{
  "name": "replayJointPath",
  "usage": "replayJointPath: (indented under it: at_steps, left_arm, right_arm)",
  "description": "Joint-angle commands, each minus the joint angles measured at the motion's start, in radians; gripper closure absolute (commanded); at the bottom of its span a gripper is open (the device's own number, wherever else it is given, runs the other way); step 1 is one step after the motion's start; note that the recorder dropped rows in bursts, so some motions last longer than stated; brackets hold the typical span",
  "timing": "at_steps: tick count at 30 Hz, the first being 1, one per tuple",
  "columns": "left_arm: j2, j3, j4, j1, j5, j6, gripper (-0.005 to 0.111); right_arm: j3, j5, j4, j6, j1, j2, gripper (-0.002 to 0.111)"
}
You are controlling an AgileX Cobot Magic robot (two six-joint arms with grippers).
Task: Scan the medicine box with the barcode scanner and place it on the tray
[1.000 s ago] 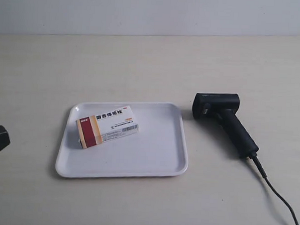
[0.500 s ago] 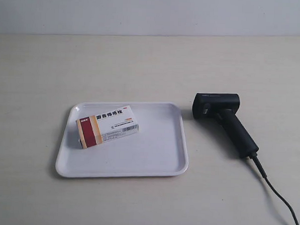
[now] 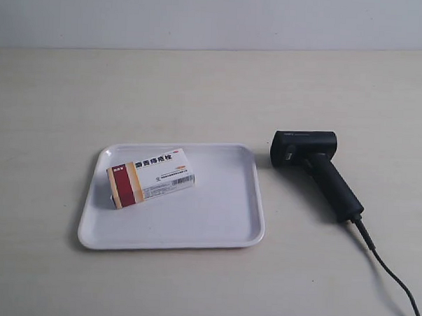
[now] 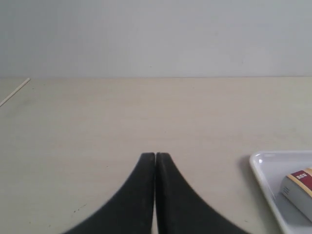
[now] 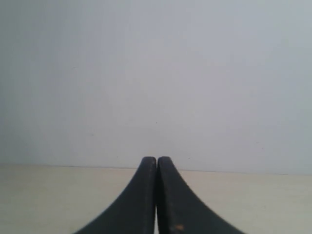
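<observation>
In the exterior view the medicine box (image 3: 152, 176) lies flat in the upper left part of the white tray (image 3: 222, 214), left of centre in the frame, its red and tan end toward the tray's left rim. The black scanner (image 3: 315, 169) rests on the table (image 3: 200, 87) just to the right of the tray — apart from it — with its cable (image 3: 391, 278) running to the lower right corner. Both the left gripper (image 4: 155, 157) and the right gripper (image 5: 156, 160) have their jaws pressed together with nothing between them — the left wrist view catches the tray's corner and the box's end at its lower right.
</observation>
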Motion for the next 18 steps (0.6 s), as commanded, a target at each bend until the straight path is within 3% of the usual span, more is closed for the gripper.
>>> replayJointPath:
  at_steps: [1,18]
  left_arm:
    - [-0.007,0.000,-0.021,0.005,0.007,0.022,0.104]
    - [-0.007,0.000,-0.020,0.005,0.028,0.036,0.104]
  right_arm:
    - [0.007,-0.006,-0.002,0.004,0.001,-0.005,0.108]
    - [0.007,-0.008,-0.002,0.004,0.001,-0.005,0.108]
